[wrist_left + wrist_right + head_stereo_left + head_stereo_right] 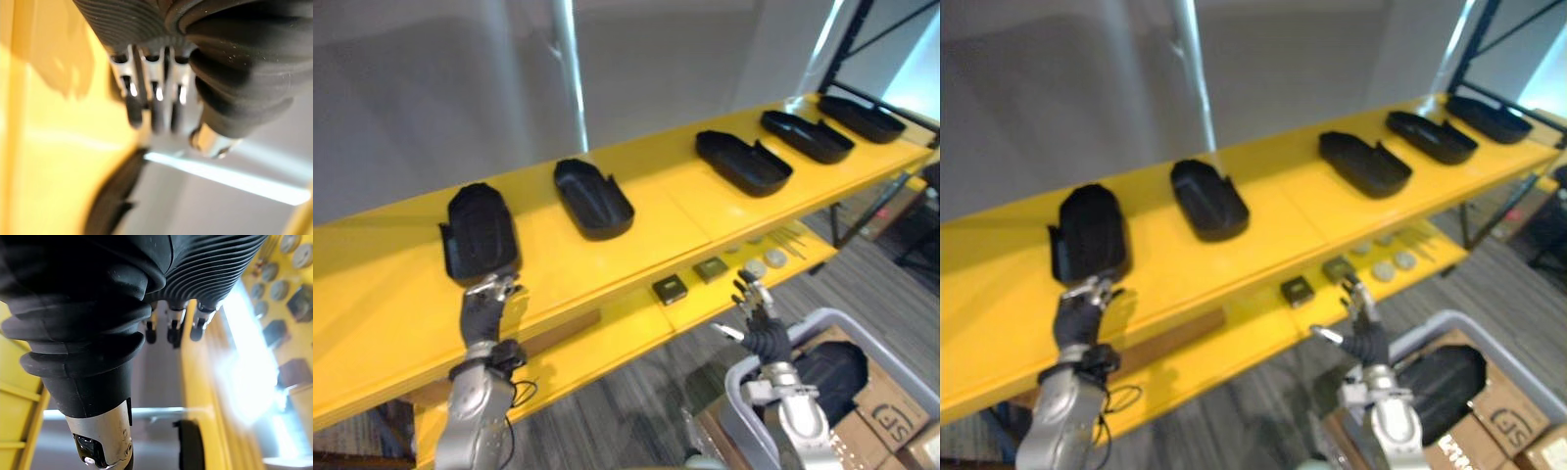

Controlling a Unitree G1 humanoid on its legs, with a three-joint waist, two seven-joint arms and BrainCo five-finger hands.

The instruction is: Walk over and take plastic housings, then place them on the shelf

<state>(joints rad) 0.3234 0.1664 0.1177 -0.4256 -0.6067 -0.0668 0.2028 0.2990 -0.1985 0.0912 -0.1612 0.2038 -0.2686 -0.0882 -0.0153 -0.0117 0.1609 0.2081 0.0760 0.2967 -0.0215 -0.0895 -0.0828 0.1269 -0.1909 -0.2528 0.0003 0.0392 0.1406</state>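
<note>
Several black plastic housings lie in a row on the top board of a yellow shelf (656, 211). The leftmost housing (480, 235) sits just beyond my left hand (484, 311). That hand is half open, its bent fingertips (495, 287) at the housing's near end, holding nothing. The others, housing (593, 199), housing (742, 162) and housing (808, 135), run off to the right. My right hand (759, 318) hangs open and empty below the shelf's front edge, over a grey bin (891, 362). Another black housing (832, 377) rests in that bin.
The lower yellow board (636, 328) carries two small dark square parts (671, 289) and several pale round discs (756, 266). Cardboard boxes (891, 416) stand at the lower right inside the bin. A grey wall rises behind the shelf, and a black rack frame (847, 49) stands at the far right.
</note>
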